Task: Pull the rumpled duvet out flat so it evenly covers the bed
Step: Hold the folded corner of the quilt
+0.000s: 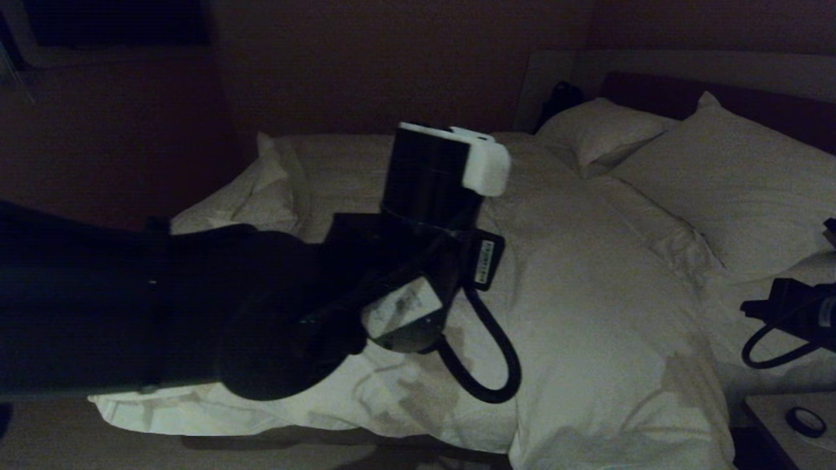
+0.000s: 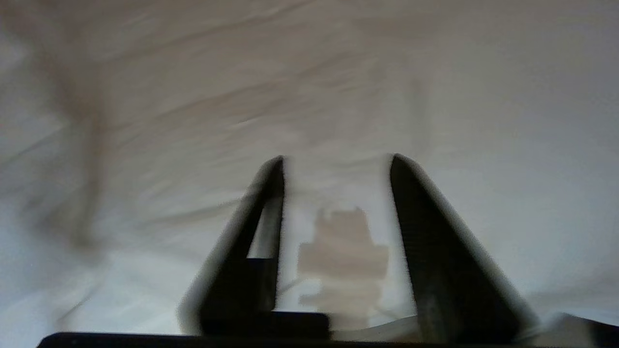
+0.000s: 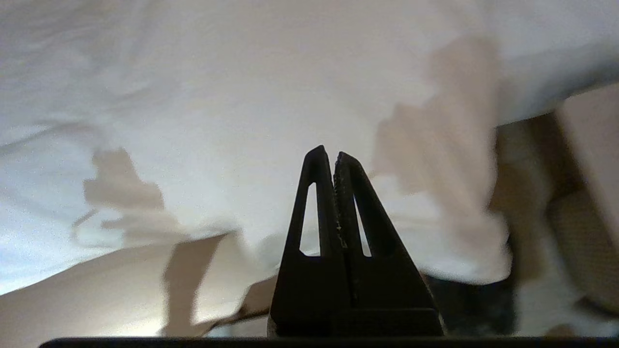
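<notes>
White duvet (image 1: 588, 313) rumpled at bed's (image 1: 274, 444) near edge; left claw (image 2: 337, 164) parted, right claw (image 3: 328, 157) pinched empty, risks slipping w/o cloth.

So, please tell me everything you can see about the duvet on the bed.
The duvet is a large, white, puffy cloth quilt with soft creases. It lies over most of the bed, reaching up to the pillows. Its left part is rumpled and bunched; its near edge hangs over the bed's side. The left gripper is above it, fingers apart, with nothing between them. The right gripper is shut, with no cloth seen between its fingers.
</notes>
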You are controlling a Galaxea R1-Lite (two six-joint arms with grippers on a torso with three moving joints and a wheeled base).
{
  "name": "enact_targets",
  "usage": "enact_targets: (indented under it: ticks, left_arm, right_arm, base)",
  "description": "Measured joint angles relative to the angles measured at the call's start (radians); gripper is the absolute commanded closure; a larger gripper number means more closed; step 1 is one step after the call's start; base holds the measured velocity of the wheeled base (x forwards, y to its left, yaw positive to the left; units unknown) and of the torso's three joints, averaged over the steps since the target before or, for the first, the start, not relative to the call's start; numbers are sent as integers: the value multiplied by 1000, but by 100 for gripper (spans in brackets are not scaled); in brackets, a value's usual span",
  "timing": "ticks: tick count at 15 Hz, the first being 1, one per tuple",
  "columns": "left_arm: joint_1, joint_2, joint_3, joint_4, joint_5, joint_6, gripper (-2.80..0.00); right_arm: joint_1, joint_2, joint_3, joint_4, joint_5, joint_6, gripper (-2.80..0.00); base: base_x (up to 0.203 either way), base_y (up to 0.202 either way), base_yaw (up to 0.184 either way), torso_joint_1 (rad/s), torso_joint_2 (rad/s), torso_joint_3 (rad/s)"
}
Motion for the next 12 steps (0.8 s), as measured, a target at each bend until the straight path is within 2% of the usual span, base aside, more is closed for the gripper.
enact_targets:
  ticks: [3,6,9,12]
  left_arm:
    - [109,-135,130,0,4,24,0]
    - [212,-288,234,1,-2,57,0]
    - [277,-435,320,-1,-3,80,0]
    - [330,-593,410,0,-3,85,0]
  right_arm:
    - [13,-74,1,99,44,57,0]
    - [25,-166,10,177,113,69,0]
    - [63,-261,14,245,173,67,0]
    - [81,-389,21,285,195,55,0]
  base:
    - [0,0,0,0,0,0]
    - [0,0,0,0,0,0]
    - [0,0,0,0,0,0]
    - [0,0,0,0,0,0]
